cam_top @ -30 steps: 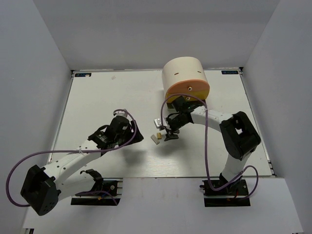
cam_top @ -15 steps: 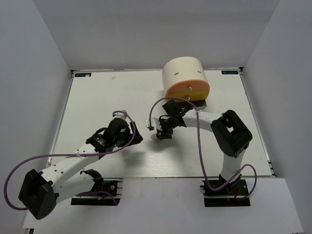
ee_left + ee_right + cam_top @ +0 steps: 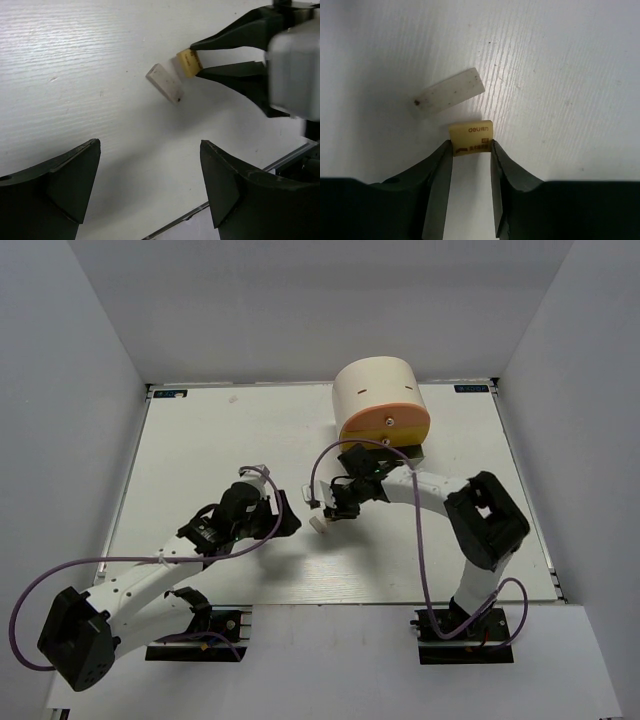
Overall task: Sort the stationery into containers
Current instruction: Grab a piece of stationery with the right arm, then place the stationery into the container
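Observation:
My right gripper (image 3: 471,148) is shut on a small tan eraser (image 3: 471,136), holding it by its two sides low over the white table. A flat white eraser (image 3: 448,93) lies on the table just beyond it, apart from it. In the top view the right gripper (image 3: 333,510) is in the table's middle, with the white eraser (image 3: 320,524) at its tip. My left gripper (image 3: 287,519) is open and empty, left of both erasers. Its wrist view shows the white eraser (image 3: 165,83) and the tan eraser (image 3: 189,62) pinched between the right fingers (image 3: 235,37). Highlighters, pencil and pen are out of view.
The cream half-cylinder organizer (image 3: 378,390) stands at the back, right of centre, with its orange drawer front and small knob (image 3: 386,424) facing the arms. The right arm (image 3: 440,490) arches from the table's near right edge towards the erasers. The table's near edge (image 3: 295,150) is close to the left gripper.
The right gripper moved down a little at the erasers and shut on the tan one. The left gripper moved slightly right towards the erasers.

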### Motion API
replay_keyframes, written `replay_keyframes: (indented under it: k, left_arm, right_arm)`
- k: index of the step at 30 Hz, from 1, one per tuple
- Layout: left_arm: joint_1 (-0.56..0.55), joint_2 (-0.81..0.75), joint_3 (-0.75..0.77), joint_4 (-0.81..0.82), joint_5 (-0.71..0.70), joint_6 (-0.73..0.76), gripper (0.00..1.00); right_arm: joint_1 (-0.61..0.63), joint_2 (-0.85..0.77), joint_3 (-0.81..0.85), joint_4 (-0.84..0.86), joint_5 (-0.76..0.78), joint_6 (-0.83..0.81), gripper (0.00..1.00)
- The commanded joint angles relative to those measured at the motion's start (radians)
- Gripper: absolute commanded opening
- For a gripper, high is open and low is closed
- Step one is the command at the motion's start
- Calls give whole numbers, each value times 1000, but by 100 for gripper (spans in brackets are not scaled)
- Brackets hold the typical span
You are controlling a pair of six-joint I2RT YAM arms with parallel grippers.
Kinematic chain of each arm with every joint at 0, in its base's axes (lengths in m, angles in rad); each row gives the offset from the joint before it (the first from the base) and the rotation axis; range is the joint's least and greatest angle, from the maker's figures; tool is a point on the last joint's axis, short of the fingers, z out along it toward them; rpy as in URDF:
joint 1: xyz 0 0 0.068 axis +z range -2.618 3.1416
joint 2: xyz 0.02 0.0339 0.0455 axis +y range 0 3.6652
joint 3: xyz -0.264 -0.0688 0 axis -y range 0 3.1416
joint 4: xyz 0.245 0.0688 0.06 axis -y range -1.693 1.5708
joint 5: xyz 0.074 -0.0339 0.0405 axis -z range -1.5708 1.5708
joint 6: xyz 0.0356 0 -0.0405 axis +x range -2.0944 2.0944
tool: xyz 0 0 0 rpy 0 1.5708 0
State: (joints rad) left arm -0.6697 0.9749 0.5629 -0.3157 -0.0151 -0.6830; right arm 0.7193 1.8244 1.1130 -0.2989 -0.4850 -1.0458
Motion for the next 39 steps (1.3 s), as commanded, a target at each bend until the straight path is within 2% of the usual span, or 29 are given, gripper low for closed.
replay_keyframes:
  k: [1, 4, 10, 14, 15, 19, 25, 27, 28, 35, 39]
  left_arm:
    - [2, -13, -17, 119, 63, 98, 90]
    - [2, 22, -28, 173, 89, 144, 93]
    - [2, 126, 35, 201, 133, 249, 93]
    - [2, 169, 46, 242, 142, 258, 94]
    - [2, 182, 46, 253, 153, 249, 94]
    - [2, 191, 37, 285, 171, 226, 94]
    - [2, 209, 37, 297, 159, 191, 94]
    - [2, 222, 37, 297, 149, 180, 96]
    - [2, 222, 37, 297, 149, 166, 99]
    - [2, 258, 68, 288, 149, 134, 99]
    - [-7, 258, 57, 306, 149, 83, 99]
  right_arm:
    - [-12, -186, -24, -28, -6, -31, 21]
    - [-35, -295, -50, -52, 8, -46, 20]
    - [-95, -460, -88, -66, 68, -47, 19]
    - [-147, -500, -70, -42, 132, 124, 19]
    - [-156, -502, -71, -40, 143, 230, 19]
    - [-220, -528, -87, -16, 170, 430, 19]
    - [-297, -548, -99, -26, 223, 731, 12]
    - [-342, -548, -108, -25, 238, 766, 12]
    - [-350, -550, -108, -19, 255, 821, 12]
    - [-460, -482, -85, -28, 253, 952, 13]
    - [-494, -452, -67, 6, 230, 963, 15]
